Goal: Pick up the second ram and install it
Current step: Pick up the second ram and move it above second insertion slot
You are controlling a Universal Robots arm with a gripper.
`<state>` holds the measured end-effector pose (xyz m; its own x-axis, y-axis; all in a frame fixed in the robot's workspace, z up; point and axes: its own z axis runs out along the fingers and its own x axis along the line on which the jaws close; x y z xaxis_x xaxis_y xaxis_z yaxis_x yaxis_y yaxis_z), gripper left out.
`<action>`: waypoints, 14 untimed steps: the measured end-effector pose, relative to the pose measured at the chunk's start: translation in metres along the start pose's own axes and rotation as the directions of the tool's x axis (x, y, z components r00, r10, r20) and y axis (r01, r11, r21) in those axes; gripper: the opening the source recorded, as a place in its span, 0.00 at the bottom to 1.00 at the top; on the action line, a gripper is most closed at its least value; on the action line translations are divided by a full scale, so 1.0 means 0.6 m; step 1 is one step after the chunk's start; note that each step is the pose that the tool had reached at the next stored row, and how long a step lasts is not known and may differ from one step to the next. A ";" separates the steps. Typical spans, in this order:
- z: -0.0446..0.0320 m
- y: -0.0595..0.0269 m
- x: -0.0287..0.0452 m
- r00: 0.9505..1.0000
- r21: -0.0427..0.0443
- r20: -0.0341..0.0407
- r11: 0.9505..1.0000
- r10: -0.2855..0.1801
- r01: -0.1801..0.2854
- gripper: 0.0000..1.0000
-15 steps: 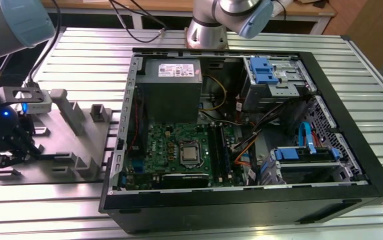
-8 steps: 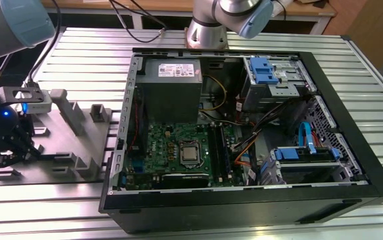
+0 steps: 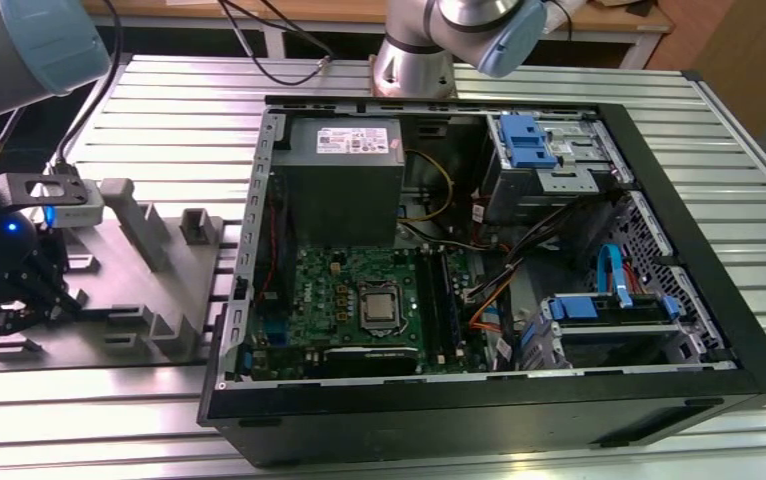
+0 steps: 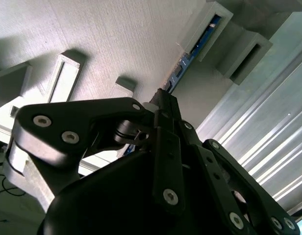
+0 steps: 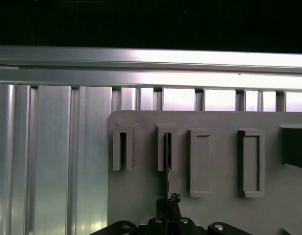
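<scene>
1. Fingers (image 5: pixel 174 199) are drawn almost together and pinch the thin top edge of the second ram (image 5: pixel 166 161). Only the board's thickness parts them, and both wrist views agree. Where along the stick the pinch sits is hidden under the gripper (image 5: pixel 167 201) body.
2. Exterior view, left to right: the gripper sits at 9 o'clock of the computer case (image 3: pixel 463 400), low over the grey tray (image 3: pixel 116 325). The stick stands on edge in a tray slot (image 5: pixel 166 142), not yet lifted out.
3. Mid-case, the motherboard (image 3: pixel 343 290) lies on the floor. The long dark memory slots (image 3: pixel 443 300) run at 3 o'clock of the processor socket (image 3: pixel 380 305).
4. Orange and black cables (image 3: pixel 490 300) lie just beside those slots, again at 3 o'clock.
5. Risk, tray end: a lift off the slot's line would likely bind the board on the slot walls. That could drag the tray or twist the stick in the pinch.
6. Risk, carry: the hold is narrow and on a thin edge. If it is off-centre, the stick may swing or slip while crossing the case wall.
7. Risk, board end: the loose cables could snag the stick. A tilted stick would probably seat at one end only.
</scene>
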<state>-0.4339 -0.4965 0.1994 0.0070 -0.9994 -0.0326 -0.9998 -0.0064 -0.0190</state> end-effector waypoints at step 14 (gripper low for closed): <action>-0.001 0.000 0.000 1.000 0.000 0.000 1.000 -0.004 0.004 0.11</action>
<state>-0.4337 -0.4965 0.2001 0.0111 -0.9994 -0.0325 -0.9998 -0.0104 -0.0188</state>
